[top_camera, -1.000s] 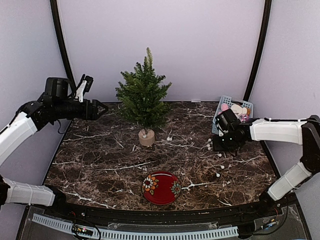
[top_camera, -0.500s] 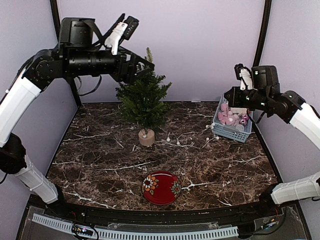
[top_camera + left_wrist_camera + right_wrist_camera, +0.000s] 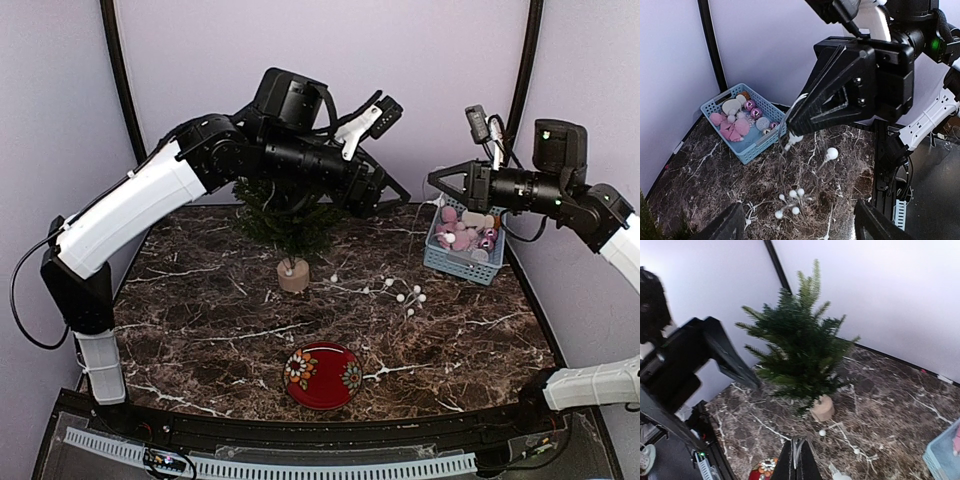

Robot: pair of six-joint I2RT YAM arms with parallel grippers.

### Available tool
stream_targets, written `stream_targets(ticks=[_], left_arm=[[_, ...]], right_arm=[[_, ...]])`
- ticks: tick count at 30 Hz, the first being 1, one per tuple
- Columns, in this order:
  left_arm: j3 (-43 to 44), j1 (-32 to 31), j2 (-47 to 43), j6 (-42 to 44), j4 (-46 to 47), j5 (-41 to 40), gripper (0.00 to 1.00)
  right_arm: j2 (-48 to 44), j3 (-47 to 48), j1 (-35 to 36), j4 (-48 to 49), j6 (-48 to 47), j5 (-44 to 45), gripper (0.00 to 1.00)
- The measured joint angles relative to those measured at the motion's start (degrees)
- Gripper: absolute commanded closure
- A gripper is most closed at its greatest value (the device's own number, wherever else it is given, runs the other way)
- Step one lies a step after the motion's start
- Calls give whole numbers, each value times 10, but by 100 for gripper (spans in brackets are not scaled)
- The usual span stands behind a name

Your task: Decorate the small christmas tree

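The small christmas tree point(image 3: 290, 228) stands at the back left on its wooden stump point(image 3: 293, 275), with my left arm reaching across its top half. The whole tree point(image 3: 800, 350) shows in the right wrist view. My left gripper point(image 3: 392, 198) hangs open in the air, right of the tree, with nothing between its fingers point(image 3: 732, 225). Facing it, my right gripper point(image 3: 433, 179) is shut on a thin wire garland of white balls point(image 3: 790, 120). The garland trails down to the table, where its ball cluster point(image 3: 405, 292) lies.
A blue basket point(image 3: 440, 262) with pink and white ornaments sits at the back right, under my right arm. A red flowered plate point(image 3: 322, 375) lies near the front edge. Dark marble tabletop point(image 3: 200, 320) spreads between them.
My left arm swung from the left wall up and across the tree to face the right gripper. The right gripper rose off the table with the garland, dragging its balls a little leftward.
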Motion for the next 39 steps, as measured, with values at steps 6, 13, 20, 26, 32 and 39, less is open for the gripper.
stream_targets(ticks=[6,13,20,26,32,39], left_arm=[[5,0,23,10,13,14,38],[5,0,29,6,40,54,43],[5,0,30,-19,84,114,90],[3,-2,40,-24,98,119,100],[-10,-1,41,-24,110,72,100],[-16,0,41,-26,124,41,100]], right_arm=[[-3,0,0,42,19,-120,100],[-3,0,0,60,35,-196,100],[-3,-1,0,66,43,-223,100],[-18,-26,-3,93,61,-192,69],[-106,-178,-3,170,106,-71,11],[-184,-427,12,300,180,21,7]])
